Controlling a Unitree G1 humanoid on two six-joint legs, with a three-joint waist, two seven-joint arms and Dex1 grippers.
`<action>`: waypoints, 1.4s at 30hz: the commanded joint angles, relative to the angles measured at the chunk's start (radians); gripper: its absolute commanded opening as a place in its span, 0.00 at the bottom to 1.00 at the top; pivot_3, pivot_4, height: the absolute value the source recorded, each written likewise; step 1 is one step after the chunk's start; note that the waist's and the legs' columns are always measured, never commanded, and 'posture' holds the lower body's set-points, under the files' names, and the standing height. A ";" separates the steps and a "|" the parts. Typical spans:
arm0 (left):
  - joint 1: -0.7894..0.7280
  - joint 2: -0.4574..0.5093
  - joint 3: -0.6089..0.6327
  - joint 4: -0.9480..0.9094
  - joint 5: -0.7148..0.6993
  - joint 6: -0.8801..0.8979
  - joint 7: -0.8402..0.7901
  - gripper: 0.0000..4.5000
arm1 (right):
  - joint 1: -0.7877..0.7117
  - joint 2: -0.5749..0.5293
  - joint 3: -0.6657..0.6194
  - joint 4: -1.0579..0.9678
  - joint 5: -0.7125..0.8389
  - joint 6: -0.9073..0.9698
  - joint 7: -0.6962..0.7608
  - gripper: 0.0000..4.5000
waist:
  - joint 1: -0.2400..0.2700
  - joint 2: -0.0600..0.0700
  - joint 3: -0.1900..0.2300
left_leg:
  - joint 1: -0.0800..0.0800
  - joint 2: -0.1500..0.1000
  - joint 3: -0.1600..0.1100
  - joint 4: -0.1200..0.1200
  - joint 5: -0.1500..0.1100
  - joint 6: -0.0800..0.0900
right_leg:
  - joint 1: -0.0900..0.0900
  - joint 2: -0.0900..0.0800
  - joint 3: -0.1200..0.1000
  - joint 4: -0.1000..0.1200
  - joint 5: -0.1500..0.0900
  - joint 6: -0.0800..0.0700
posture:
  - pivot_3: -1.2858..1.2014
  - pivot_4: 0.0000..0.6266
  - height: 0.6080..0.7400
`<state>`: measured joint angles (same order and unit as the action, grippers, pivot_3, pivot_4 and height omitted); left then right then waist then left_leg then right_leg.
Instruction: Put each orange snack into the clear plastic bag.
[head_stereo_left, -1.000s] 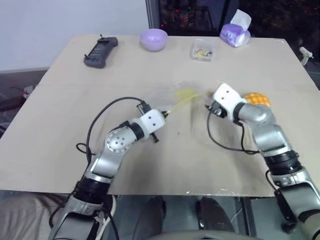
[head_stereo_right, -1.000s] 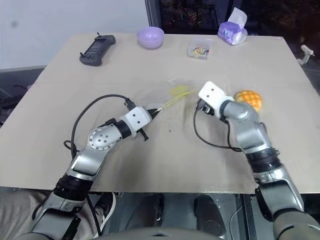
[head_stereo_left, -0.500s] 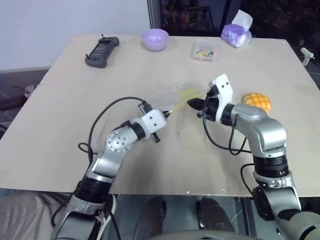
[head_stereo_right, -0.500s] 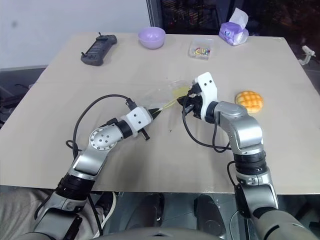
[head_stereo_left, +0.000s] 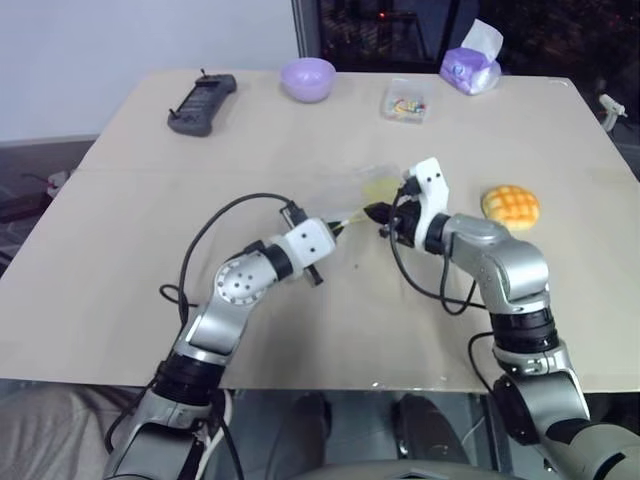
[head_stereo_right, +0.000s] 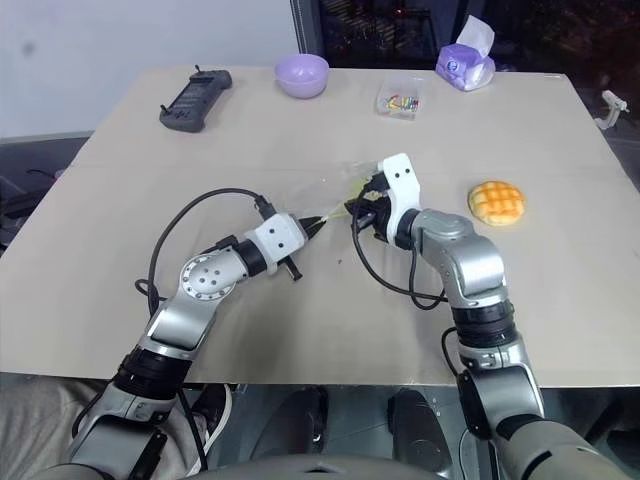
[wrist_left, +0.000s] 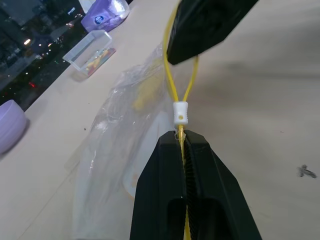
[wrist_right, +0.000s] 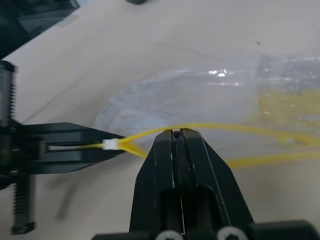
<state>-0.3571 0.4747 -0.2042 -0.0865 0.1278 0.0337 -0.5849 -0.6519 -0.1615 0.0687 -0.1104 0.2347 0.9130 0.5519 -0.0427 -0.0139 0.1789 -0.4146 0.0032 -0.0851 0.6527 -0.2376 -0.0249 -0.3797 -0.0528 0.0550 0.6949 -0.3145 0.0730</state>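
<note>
The clear plastic bag (head_stereo_left: 362, 188) lies crinkled on the table's middle, its yellow zip strip (wrist_left: 171, 85) parted into a loop past a white slider (wrist_left: 179, 113). My left gripper (head_stereo_left: 338, 227) is shut on the strip's end just behind the slider. My right gripper (head_stereo_left: 379, 212) faces it from the right and is shut on nothing, its tips between the two sides of the loop (wrist_right: 150, 134). In the right wrist view the left gripper's fingers (wrist_right: 75, 146) lie beside the bag (wrist_right: 200, 95). One orange snack (head_stereo_left: 510, 206), domed with a criss-cross top, sits on the table to the right of my right arm.
Along the far edge stand a black remote (head_stereo_left: 202, 102), a lilac bowl (head_stereo_left: 307, 78), a small clear box of colourful bits (head_stereo_left: 404, 103) and a purple tissue pack (head_stereo_left: 470, 68). A small white object (head_stereo_left: 610, 105) lies at the far right edge.
My right gripper swung left from beside the orange snack to the bag, rolled over and shut with its tips inside the yellow zip strip's loop. The left gripper kept its hold and stayed put.
</note>
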 joint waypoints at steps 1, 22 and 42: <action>-0.013 -0.002 0.006 -0.022 -0.017 -0.037 -0.014 0.00 | -0.033 -0.002 -0.005 0.029 0.006 -0.047 -0.018 0.01 | 0.000 0.000 0.000 | 0.000 0.000 0.000 0.000 0.000 0.000 | 0.000 0.000 0.000 0.000 0.000 0.000 | 0.52 0.24 1.00; -0.028 -0.001 0.019 -0.023 -0.026 -0.063 -0.040 0.00 | -0.093 -0.222 0.312 0.544 -0.471 -1.004 -0.042 0.96 | -0.004 0.000 0.000 | 0.000 0.000 0.001 0.000 0.000 0.000 | 0.000 0.000 0.001 -0.001 0.000 0.000 | 0.52 0.24 1.00; -0.032 -0.024 0.015 -0.004 0.005 -0.021 0.014 0.00 | 0.101 -0.484 -0.152 0.080 0.127 -0.435 0.302 0.98 | 0.003 0.000 0.000 | 0.000 0.000 0.000 0.001 0.000 0.000 | 0.002 0.000 0.000 -0.001 0.000 0.000 | 0.52 0.24 1.00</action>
<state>-0.3869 0.4529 -0.2016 -0.0658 0.1338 0.0165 -0.5838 -0.5249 -0.6279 -0.0083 -0.0568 0.3430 0.4566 0.9013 -0.0395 -0.0139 0.1790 -0.4142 0.0032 -0.0850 0.6533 -0.2376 -0.0247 -0.3779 -0.0532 0.0551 0.6942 -0.3145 0.0731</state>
